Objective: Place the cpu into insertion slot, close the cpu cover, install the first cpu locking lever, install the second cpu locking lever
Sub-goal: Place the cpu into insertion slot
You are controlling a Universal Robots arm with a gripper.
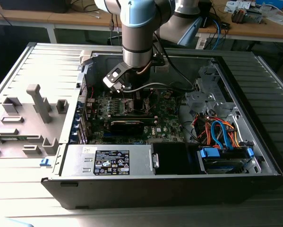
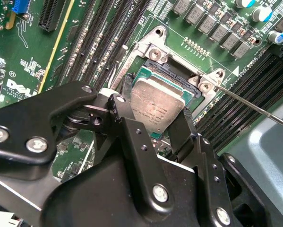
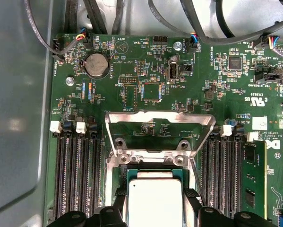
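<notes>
— One open computer case [image 1: 179, 189] is seen lying on its side; what is reached into it?

— It is entered from above by the arm [image 1: 139, 33], which is brought down over the far part of the motherboard [image 1: 167, 124]. A power supply [image 1: 108, 161] is set along the near wall, and orange and blue cables [image 1: 217, 131] are bundled at the exterior view's right.

— How is the gripper [image 2: 156, 100] found?

— It is closed on the cpu [image 2: 159, 111]. Black fingers [image 2: 124, 86] are pressed against two opposite edges of the chip, as is shown in both wrist views.

— And where is the cpu placed?

— It is held flat at the insertion slot [image 2: 172, 72], squared to the socket frame. Whether it is fully seated cannot be told.

— Is the cpu cover [image 3: 160, 119] shut?

— No. It is swung open, away from the slot and hinged at one side of it, and the green board is seen through its open centre. One thin locking lever [image 2: 254, 108] is seen standing out beside the slot, unlatched.
</notes>
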